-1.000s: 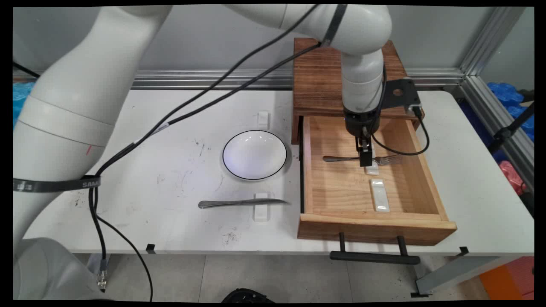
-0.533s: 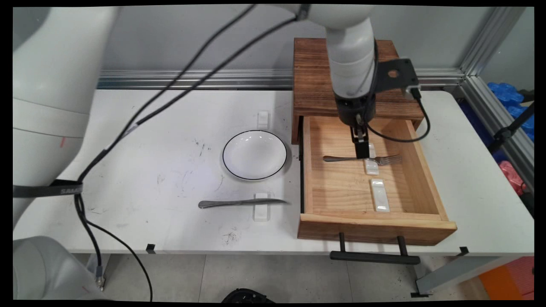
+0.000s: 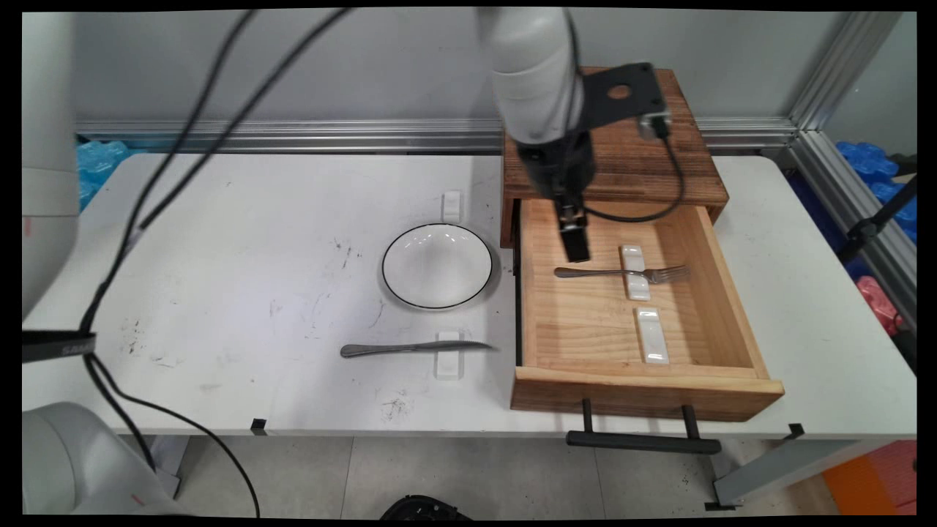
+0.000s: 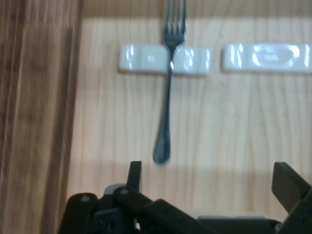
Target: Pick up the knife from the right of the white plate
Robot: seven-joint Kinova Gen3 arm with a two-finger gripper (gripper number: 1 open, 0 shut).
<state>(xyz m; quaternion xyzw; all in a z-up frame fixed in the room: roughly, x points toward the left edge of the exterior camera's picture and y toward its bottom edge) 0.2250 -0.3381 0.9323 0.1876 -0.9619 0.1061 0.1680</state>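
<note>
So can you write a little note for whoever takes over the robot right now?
Gripper: open, holding nothing, up over the open drawer's back left part, near the fork's handle end.
Fork: in the drawer, across the far rest. The near rest is bare.
On the table: bowl, and a knife across its own rest.
Since a second ago the gripper has left the fork and gone up and left.

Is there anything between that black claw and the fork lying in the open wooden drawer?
Nothing visible. The black gripper hangs open above the drawer's bare wooden floor, just beyond the handle end of the silver metal fork, which rests across a small white ceramic rest.
</note>
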